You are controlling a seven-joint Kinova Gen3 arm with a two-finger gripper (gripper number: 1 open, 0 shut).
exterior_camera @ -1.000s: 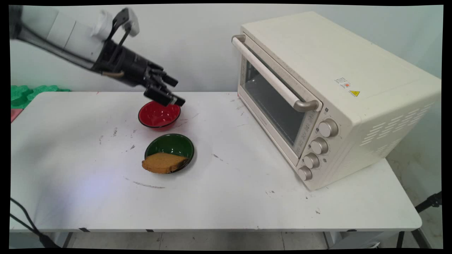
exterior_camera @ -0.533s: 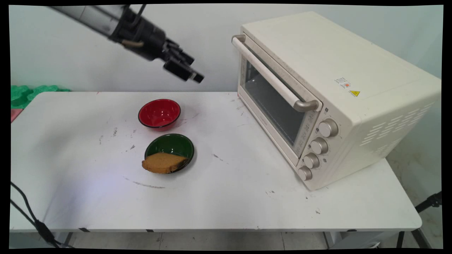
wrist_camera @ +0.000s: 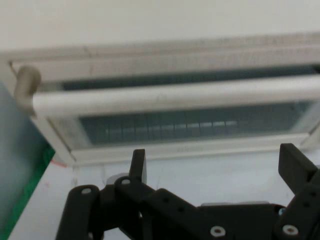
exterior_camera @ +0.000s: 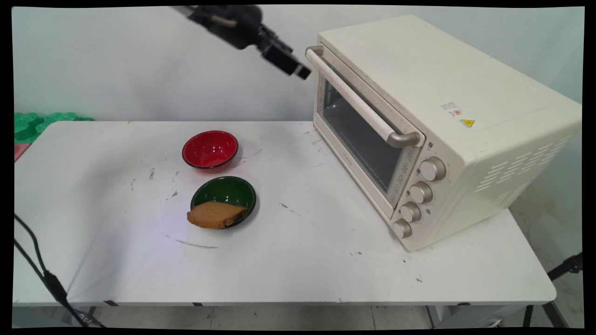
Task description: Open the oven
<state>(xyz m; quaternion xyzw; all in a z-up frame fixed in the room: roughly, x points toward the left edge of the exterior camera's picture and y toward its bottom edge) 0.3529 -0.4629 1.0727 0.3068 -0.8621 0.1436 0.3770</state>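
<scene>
In the main view, the gripper [exterior_camera: 298, 70] hung high up, just beside the far end of the oven [exterior_camera: 442, 121] handle [exterior_camera: 358, 100], with the red bowl [exterior_camera: 210, 149] and green bowl [exterior_camera: 228, 195] with bread [exterior_camera: 214, 215] on the bench [exterior_camera: 298, 260] well apart from the oven. In the hand view, the jaws were spread wide and held nothing, and the handle ran just past the fingertips [wrist_camera: 138, 162].

Arm raised high, hand empty

The arm enters at the top edge of the main view and slants down to the right, only its dark wrist and the hand [exterior_camera: 298, 70] showing. In the hand view the hand [wrist_camera: 215, 167] has its two black fingers [wrist_camera: 138, 165] spread wide apart, with nothing held between them.
</scene>
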